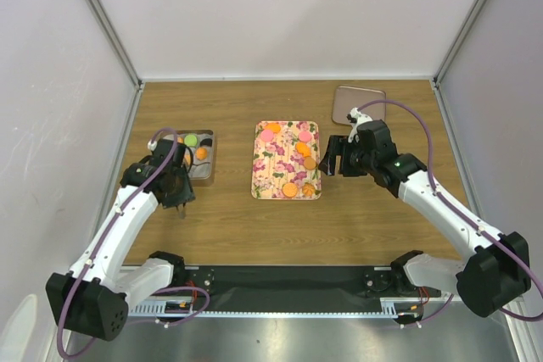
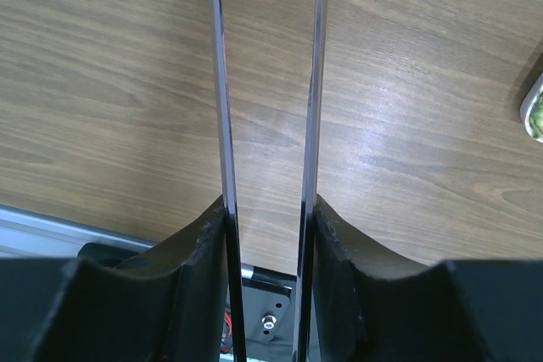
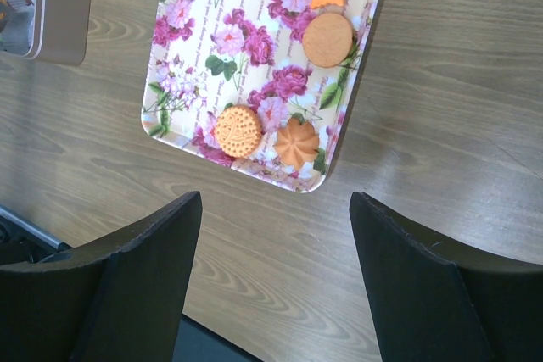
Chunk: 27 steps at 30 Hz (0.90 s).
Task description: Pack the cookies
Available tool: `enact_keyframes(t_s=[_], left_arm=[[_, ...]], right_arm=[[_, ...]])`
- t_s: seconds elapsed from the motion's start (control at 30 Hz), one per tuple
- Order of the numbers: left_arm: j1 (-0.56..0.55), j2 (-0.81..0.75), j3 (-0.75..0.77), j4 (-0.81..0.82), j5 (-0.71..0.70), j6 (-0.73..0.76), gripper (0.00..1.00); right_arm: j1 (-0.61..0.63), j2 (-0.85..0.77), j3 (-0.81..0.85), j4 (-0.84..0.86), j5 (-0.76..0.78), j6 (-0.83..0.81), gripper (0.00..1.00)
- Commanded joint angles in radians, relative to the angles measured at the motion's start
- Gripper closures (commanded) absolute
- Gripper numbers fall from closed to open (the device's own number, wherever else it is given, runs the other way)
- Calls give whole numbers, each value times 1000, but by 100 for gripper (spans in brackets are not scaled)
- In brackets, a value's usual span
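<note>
**A:** Where are the cookies [image 3: 238, 130] lying?

**B:** Most are lying face-up on the flowered tray [image 3: 182, 82] in the middle of the surface [image 3: 441, 125]. A few are sitting in the tin [image 1: 209, 167] at the left.

**A:** How are they likely handling?

**B:** I'm judging them light, stiff and brittle, so I'm favouring a gentle hold across opposite edges. Most being round, they're showing no long axis, so any angle is serving, except for the longer fish-shaped one.

**A:** And the arms?

**B:** The right pincer [image 3: 273, 201] is hanging spread wide just beside the tray's right edge. The left pincer [image 2: 270, 205] is pinching slim metal tongs [image 2: 219, 82], with nothing showing between the blades.
</note>
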Motion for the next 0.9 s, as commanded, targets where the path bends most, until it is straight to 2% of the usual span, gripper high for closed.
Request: enact_keyframes(t_s=[0.0,0.87], left_arm=[[19,0,-3,38,21,17,58],[27,-3,-3,35,14,12,50]], right_arm=[[3,-5,-10,30,-10,-9,23],[3,-9,-10,25,-5,-9,23]])
